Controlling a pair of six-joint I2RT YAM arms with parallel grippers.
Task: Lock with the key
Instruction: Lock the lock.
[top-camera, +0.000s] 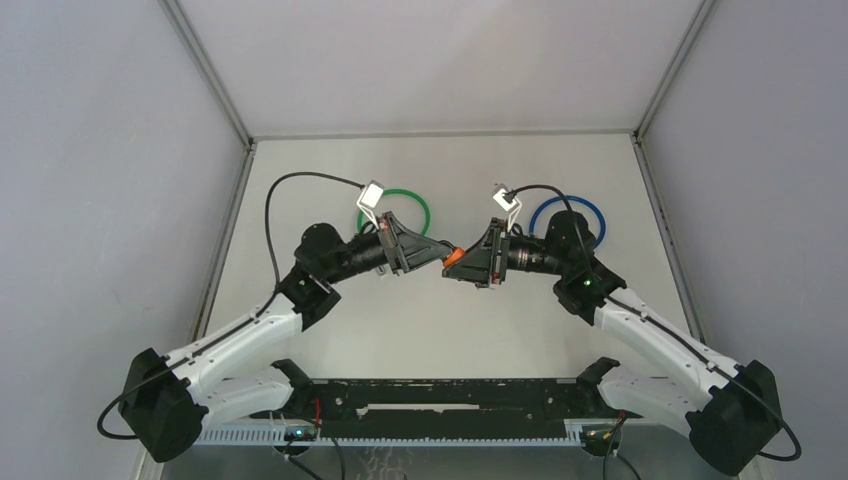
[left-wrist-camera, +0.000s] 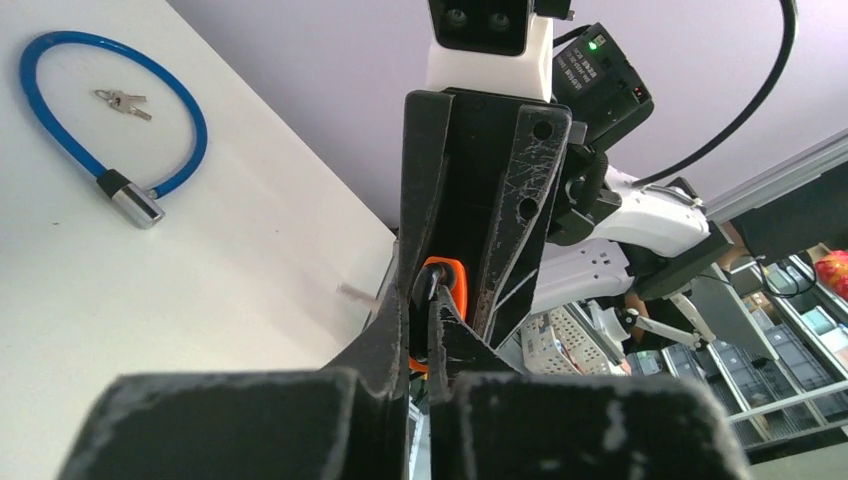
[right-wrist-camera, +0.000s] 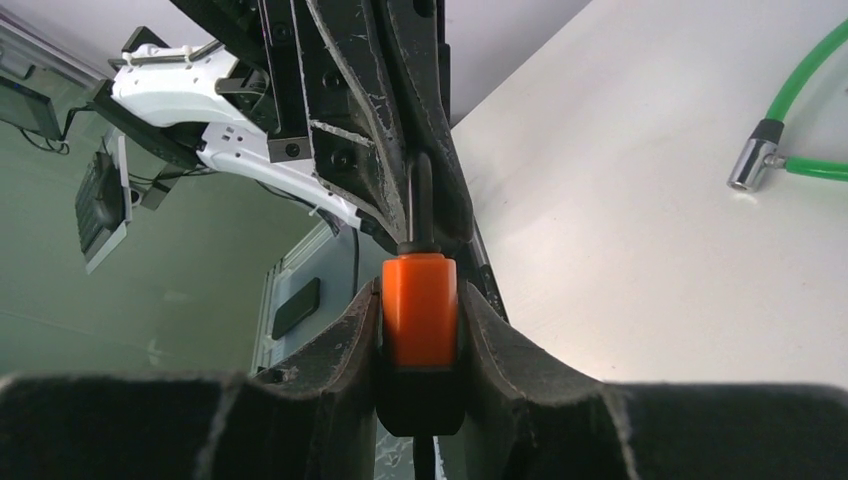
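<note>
A small orange lock (top-camera: 452, 257) with a black base is held in the air between the two arms, above the middle of the table. My right gripper (top-camera: 464, 262) is shut on it; in the right wrist view the lock (right-wrist-camera: 420, 310) sits squeezed between the fingers (right-wrist-camera: 340, 350). My left gripper (top-camera: 441, 252) meets it from the left and is shut on the dark shackle at the top of the lock. In the left wrist view the shackle (left-wrist-camera: 432, 305) is pinched between the closed fingers, with the orange lock (left-wrist-camera: 455, 285) right behind it.
A green cable lock (top-camera: 421, 206) lies on the white table behind the left gripper, and its silver barrel (right-wrist-camera: 752, 163) shows in the right wrist view. A blue cable lock (top-camera: 592, 212) lies behind the right arm, with loose keys (left-wrist-camera: 122, 100) inside its loop.
</note>
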